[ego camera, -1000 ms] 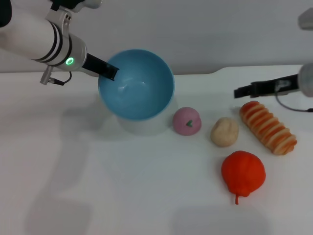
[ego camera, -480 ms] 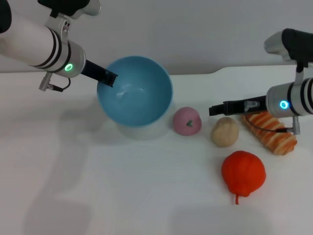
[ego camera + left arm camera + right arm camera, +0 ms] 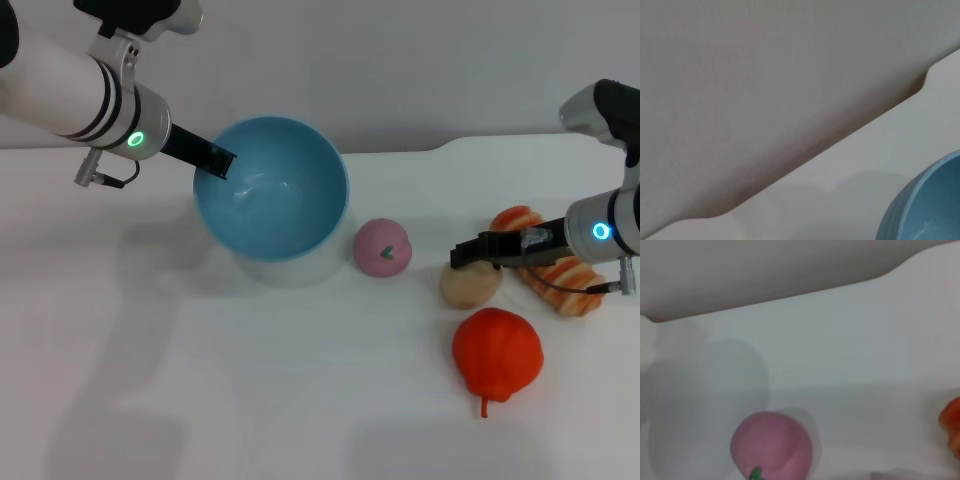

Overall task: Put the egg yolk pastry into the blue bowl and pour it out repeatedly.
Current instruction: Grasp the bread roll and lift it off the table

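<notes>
The blue bowl (image 3: 275, 195) is tilted with its opening toward me, above the white table at the back left. My left gripper (image 3: 214, 160) is shut on its left rim. A part of the bowl also shows in the left wrist view (image 3: 927, 205). The egg yolk pastry (image 3: 472, 286) lies on the table right of the middle. My right gripper (image 3: 466, 254) is right over the pastry's top and covers part of it. I cannot see whether it touches or grips the pastry.
A pink dome with a green mark (image 3: 382, 247) lies between bowl and pastry, and shows in the right wrist view (image 3: 771, 447). A red tomato-like fruit (image 3: 497, 353) sits in front of the pastry. An orange-striped bread roll (image 3: 560, 275) lies behind my right gripper.
My right gripper came in from the right and dropped onto the pastry, which shifted slightly forward and right. The bowl in my left gripper moved a little to the left.
</notes>
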You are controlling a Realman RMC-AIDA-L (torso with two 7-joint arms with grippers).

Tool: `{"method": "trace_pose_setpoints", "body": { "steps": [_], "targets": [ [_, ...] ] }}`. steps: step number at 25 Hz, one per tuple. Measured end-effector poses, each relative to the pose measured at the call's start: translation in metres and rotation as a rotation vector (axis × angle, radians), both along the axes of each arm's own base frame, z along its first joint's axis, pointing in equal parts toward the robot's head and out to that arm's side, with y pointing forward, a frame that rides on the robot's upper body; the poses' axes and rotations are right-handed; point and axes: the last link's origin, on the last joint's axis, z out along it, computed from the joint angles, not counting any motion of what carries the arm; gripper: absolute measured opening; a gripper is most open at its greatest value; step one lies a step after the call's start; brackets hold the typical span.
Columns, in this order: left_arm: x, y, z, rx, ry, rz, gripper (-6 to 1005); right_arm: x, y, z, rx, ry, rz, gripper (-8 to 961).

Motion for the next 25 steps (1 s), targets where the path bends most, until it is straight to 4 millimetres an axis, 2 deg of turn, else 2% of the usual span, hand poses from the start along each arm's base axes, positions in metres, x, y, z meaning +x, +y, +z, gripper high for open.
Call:
{"method": "trace_pose_setpoints", "body": {
  "steps": [12, 15, 20, 25],
  "targets": [
    [-0.002, 0.0, 0.0, 0.003, 0.003, 0.001, -1, -0.004, -0.003, -0.008, -0.066, -0.091, 0.119, 474],
    [-0.002, 0.0, 0.0, 0.004, 0.003, -0.001, -1, -0.005, -0.006, -0.012, -0.094, -0.127, 0.195, 294],
    [-0.002, 0.0, 0.0, 0.007, -0.001, -0.002, -1, -0.005, -0.007, -0.011, -0.087, -0.141, 0.249, 250],
    [-0.002, 0.0, -0.001, 0.007, -0.003, 0.0, -1, -0.009, -0.001, 0.006, -0.015, -0.137, 0.281, 199]
  ]
}}
